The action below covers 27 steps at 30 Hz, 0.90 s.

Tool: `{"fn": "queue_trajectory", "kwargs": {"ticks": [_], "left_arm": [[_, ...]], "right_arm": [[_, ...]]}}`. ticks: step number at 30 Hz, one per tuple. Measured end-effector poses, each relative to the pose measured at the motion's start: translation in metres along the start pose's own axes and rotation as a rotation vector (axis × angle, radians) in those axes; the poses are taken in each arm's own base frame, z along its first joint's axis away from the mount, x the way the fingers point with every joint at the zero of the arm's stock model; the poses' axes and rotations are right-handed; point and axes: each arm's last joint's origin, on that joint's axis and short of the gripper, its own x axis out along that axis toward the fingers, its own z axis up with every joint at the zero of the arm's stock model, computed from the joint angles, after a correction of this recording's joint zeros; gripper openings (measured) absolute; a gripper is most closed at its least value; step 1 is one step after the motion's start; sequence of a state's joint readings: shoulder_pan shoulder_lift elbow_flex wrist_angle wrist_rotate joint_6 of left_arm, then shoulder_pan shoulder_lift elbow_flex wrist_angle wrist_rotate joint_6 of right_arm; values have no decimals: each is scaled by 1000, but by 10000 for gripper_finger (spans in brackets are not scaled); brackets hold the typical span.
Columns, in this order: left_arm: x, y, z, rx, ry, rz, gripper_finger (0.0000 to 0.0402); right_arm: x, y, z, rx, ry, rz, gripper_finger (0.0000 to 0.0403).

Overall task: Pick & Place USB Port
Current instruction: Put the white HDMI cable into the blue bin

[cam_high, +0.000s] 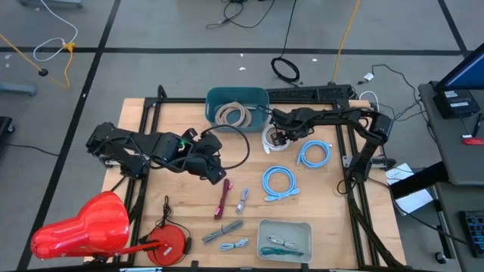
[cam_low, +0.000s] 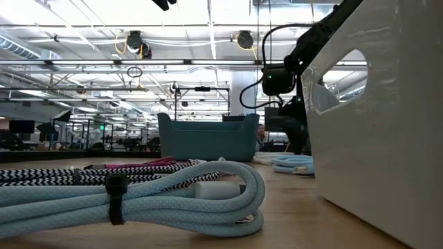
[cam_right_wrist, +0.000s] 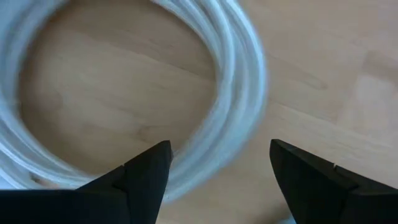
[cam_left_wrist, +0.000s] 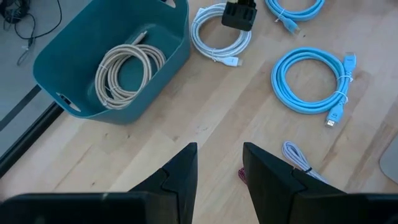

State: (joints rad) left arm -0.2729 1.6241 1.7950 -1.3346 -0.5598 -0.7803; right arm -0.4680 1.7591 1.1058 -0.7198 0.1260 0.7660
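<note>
A white coiled USB cable [cam_high: 271, 140] lies flat on the wooden table beside the teal bin [cam_high: 237, 97]; its plug [cam_left_wrist: 231, 61] points toward the table's near side. My right gripper [cam_high: 281, 137] hangs open just over this coil, pointing down. One side of the ring [cam_right_wrist: 214, 140] runs below the gap between its fingers [cam_right_wrist: 144, 175], and I see no touch. My left gripper [cam_high: 215, 171] hovers open and empty above the table's middle [cam_left_wrist: 219, 168]. A beige coiled cable [cam_left_wrist: 127, 67] lies on the bin's floor.
Two light-blue coils [cam_high: 313, 153] [cam_high: 278, 182] lie to the right of centre. A maroon cable [cam_high: 223, 198] and a pale one [cam_high: 242, 199] lie near the middle. A grey tray [cam_high: 285, 225] holding a green cable sits at the near edge. A red object [cam_high: 83, 225] sits near left.
</note>
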Motion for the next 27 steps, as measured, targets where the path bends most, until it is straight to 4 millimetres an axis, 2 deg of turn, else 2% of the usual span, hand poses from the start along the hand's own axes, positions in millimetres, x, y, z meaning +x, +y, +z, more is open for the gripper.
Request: {"fn": "queue_trajectory", "kwargs": {"ticks": [5, 9, 14, 22, 24, 27], "left_arm": [[0, 0, 0, -3, 3, -3, 129], [0, 0, 0, -3, 6, -5, 129], [0, 0, 0, -4, 7, -7, 129], [0, -1, 0, -8, 3, -11, 129], [0, -1, 0, -10, 2, -11, 129], [0, -1, 0, -13, 2, -12, 129]], "right_arm": [[1, 5, 1, 12, -23, 34, 264], [1, 9, 0, 44, -42, 45, 245], [0, 11, -3, 40, -41, 47, 182], [-1, 18, -9, 7, -42, 55, 34], [-2, 20, -12, -6, -41, 57, 21], [-2, 22, -15, -16, -39, 58, 25]]}}
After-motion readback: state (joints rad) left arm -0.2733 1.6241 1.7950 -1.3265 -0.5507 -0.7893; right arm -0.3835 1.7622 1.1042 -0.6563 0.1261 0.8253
